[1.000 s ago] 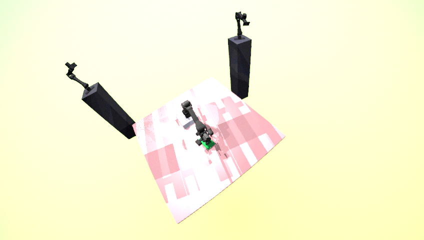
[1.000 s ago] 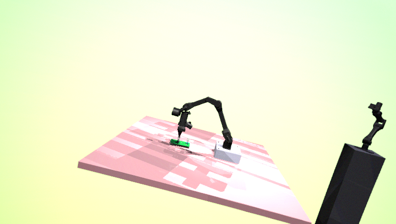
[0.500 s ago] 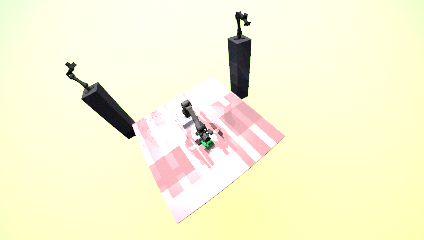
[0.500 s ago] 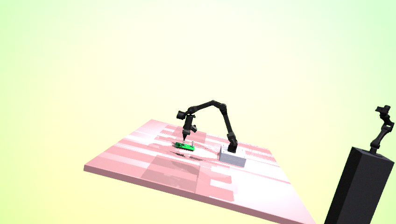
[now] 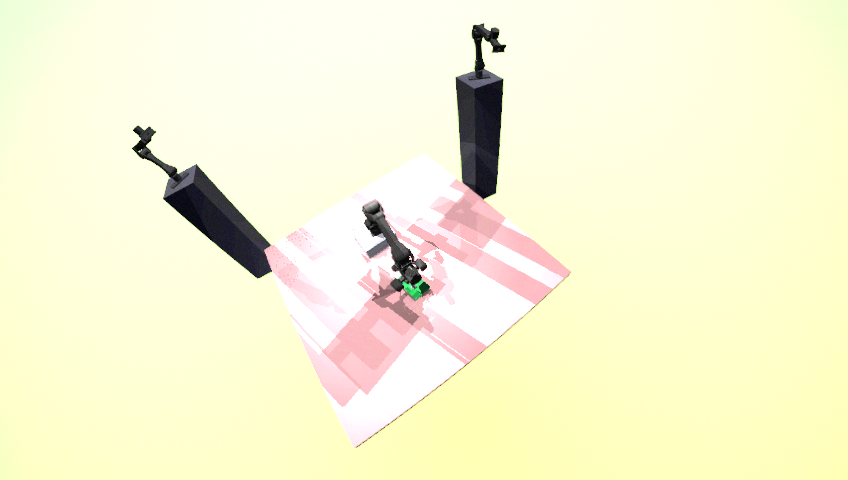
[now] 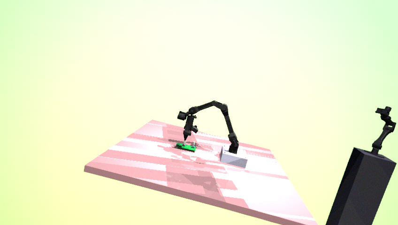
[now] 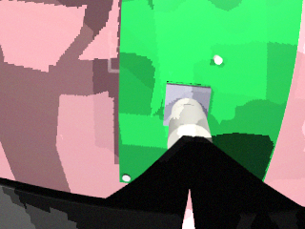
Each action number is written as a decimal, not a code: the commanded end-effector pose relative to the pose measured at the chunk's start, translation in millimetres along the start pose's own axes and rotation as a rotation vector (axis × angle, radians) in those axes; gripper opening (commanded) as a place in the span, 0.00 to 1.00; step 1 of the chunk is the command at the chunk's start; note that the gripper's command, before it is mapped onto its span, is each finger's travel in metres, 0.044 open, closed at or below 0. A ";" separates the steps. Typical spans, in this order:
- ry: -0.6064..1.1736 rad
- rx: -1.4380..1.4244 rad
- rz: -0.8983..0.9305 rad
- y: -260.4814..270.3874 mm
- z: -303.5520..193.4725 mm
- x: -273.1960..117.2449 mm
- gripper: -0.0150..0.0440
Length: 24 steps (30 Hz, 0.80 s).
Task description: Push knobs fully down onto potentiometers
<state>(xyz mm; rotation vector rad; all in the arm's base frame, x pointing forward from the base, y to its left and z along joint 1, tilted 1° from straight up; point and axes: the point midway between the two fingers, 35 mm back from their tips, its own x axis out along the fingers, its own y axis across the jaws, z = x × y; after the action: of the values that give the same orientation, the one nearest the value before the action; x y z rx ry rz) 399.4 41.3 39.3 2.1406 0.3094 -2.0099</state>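
The green circuit board (image 5: 416,292) (image 6: 187,147) (image 7: 191,29) stands on the table. A whitish knob (image 6: 184,143) (image 7: 188,119) stands on a grey potentiometer (image 7: 172,92) near the board's far end from the arm base. My gripper (image 6: 184,139) (image 7: 191,147) is shut, with nothing between its fingers. Its tips are right over that knob and look to touch its top; they hide part of it in the wrist view. The second knob (image 6: 193,143) stands upright near the board end towards the arm base and is out of the wrist view. The gap under either knob is too small to tell.
The arm's white base block (image 5: 376,246) (image 6: 233,159) sits on the pink and white table (image 5: 416,368) (image 6: 139,172). Two other arms stand on dark pillars (image 5: 479,130) (image 5: 217,220) beyond the table; one pillar (image 6: 360,186) shows in the exterior view. White dots (image 7: 217,60) mark the board.
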 end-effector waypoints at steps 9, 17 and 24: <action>-0.006 0.004 0.002 0.8 -1.2 12.0 0.25; -0.006 0.004 0.002 0.8 -1.2 12.0 0.25; -0.006 0.004 0.002 0.8 -1.2 14.0 0.25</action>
<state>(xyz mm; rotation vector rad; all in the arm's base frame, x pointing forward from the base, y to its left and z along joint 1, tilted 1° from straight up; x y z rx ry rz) 399.2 41.3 38.1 2.1419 0.3093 -2.0085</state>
